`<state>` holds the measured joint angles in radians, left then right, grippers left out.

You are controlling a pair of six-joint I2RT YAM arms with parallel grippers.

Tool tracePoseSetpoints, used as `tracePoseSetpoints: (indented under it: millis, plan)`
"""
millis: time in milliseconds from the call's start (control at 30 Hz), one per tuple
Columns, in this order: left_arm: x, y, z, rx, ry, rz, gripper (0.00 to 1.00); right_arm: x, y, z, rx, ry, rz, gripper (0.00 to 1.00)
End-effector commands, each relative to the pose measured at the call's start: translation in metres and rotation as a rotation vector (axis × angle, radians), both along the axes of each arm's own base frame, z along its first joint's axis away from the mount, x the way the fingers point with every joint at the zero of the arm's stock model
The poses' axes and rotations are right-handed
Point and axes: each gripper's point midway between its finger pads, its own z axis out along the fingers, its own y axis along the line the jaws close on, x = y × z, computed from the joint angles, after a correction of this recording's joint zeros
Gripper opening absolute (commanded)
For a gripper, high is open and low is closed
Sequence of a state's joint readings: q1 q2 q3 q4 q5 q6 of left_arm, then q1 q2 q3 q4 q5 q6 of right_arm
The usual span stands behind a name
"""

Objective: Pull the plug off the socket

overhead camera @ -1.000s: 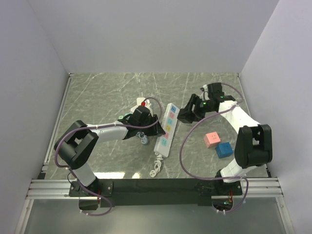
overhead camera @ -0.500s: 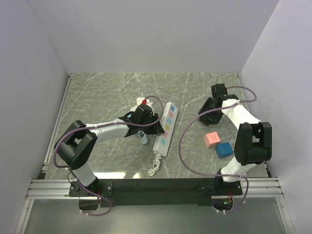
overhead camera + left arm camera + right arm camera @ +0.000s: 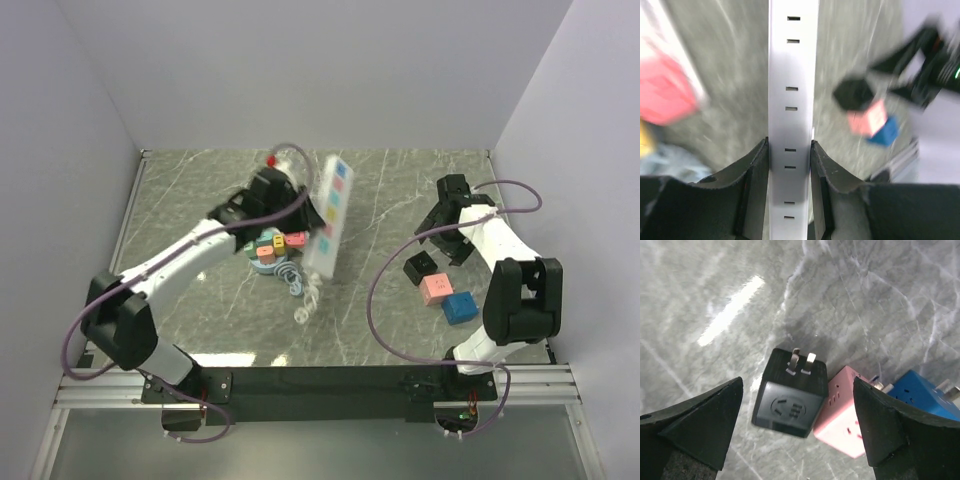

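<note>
**White strip in left jaws, black plug loose on the surface**

Left side: left jaws are clamped on the long edges of the white socket strip (image 3: pixel 328 215), one finger (image 3: pixel 752 175) on each side, slot pairs facing the wrist camera. Top view shows the strip raised above the grey marble surface (image 3: pixel 200 180), long axis running near-to-far, coloured socket faces up, slightly blurred. Its white cable (image 3: pixel 303 295) trails off the near end in a loose coil. Just left of the strip's near end, under the left arm, sits a small heap of coloured blocks (image 3: pixel 272 247); can't tell what they are.

Right of centre: black plug (image 3: pixel 790 400) lies on the surface, well apart from the strip, out of any socket. Its prongs (image 3: pixel 801 360) are bare and the round-marked face is toward the right wrist camera. Pink cube (image 3: pixel 840 412) sits right against the plug's side, blue cube (image 3: pixel 920 397) just beside the pink one.

Right jaws are spread wide, hovering above the plug and touching nothing; the plug shows in the gap between the two fingers (image 3: pixel 695 420)
</note>
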<state>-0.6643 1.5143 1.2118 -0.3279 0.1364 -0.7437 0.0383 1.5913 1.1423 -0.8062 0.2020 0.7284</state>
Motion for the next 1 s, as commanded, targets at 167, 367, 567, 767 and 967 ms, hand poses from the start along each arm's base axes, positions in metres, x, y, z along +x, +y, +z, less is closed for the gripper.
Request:
tracePoseSetpoints:
  millis: [167, 367, 567, 767, 967]
  plan:
    - [0.109, 0.224, 0.080, 0.099, -0.144, 0.454, 0.00, 0.008, 0.012, 0.053, 0.078, -0.171, 0.049, 0.98]
    - [0.132, 0.361, 0.050, 0.278, 0.018, 0.695, 0.00, 0.005, 0.030, 0.060, 0.151, -0.225, 0.115, 0.99]
    - [0.153, 0.414, -0.004, 0.521, 0.183, 0.770, 0.00, 0.007, 0.046, 0.057, 0.170, -0.216, 0.169, 0.99]
    - [0.166, 0.437, -0.053, 0.624, 0.270, 0.812, 0.00, 0.017, 0.062, 0.056, 0.216, -0.240, 0.229, 1.00]
    - [0.185, 0.460, -0.084, 0.703, 0.302, 0.865, 0.00, 0.021, 0.064, 0.052, 0.218, -0.222, 0.266, 1.00]
